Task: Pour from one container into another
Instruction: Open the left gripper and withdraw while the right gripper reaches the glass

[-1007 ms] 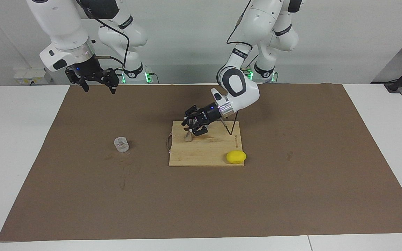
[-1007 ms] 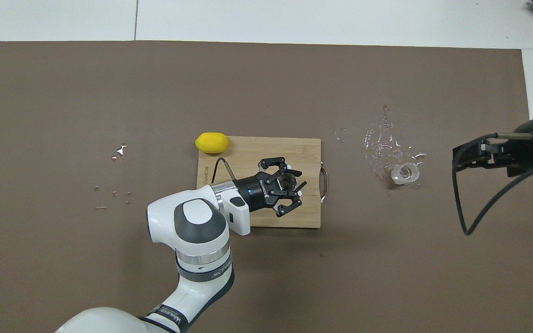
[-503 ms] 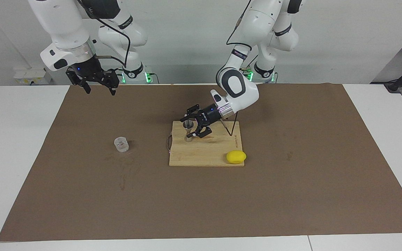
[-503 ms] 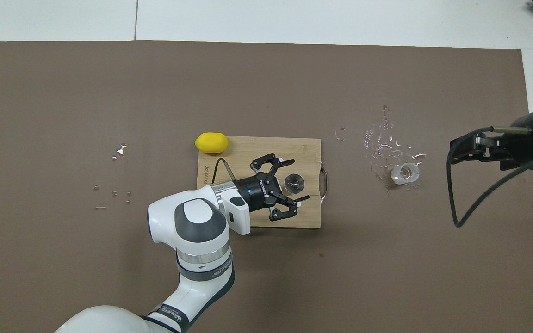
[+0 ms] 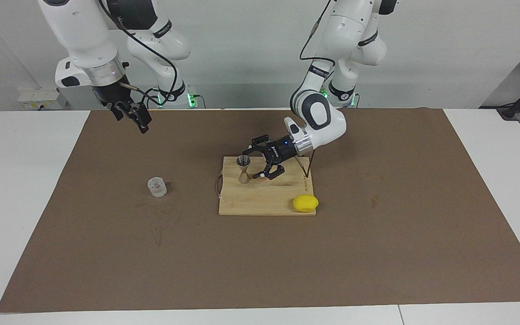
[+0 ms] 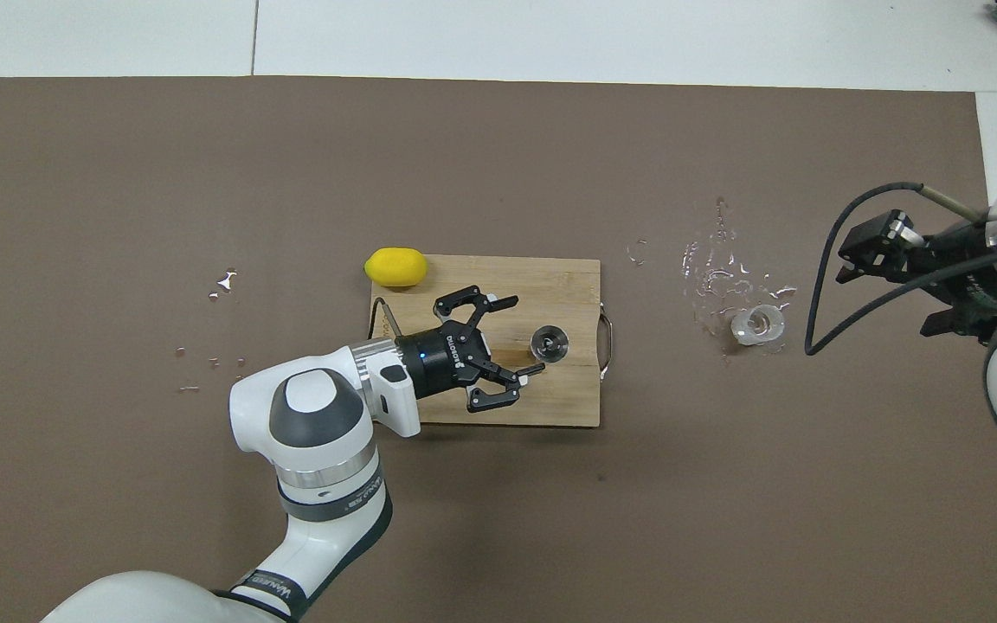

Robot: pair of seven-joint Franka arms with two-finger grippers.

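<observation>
Your left gripper (image 5: 256,163) is hanging with fingers apart, the metal jigger (image 5: 243,169) standing free just off its fingertips (image 6: 536,369); your right gripper's (image 5: 137,118) fingers are open too.

A robotics lab: two white robot arms (image 5: 318,113) bolted at a white table (image 5: 25,149) against a bare wall.

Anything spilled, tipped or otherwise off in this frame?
Yes: clear droplets lie scattered on the brown mat around the glass cup, with a few more specks toward the left arm's end. The jigger stands upright on the cutting board, and the cup is upright too.
</observation>
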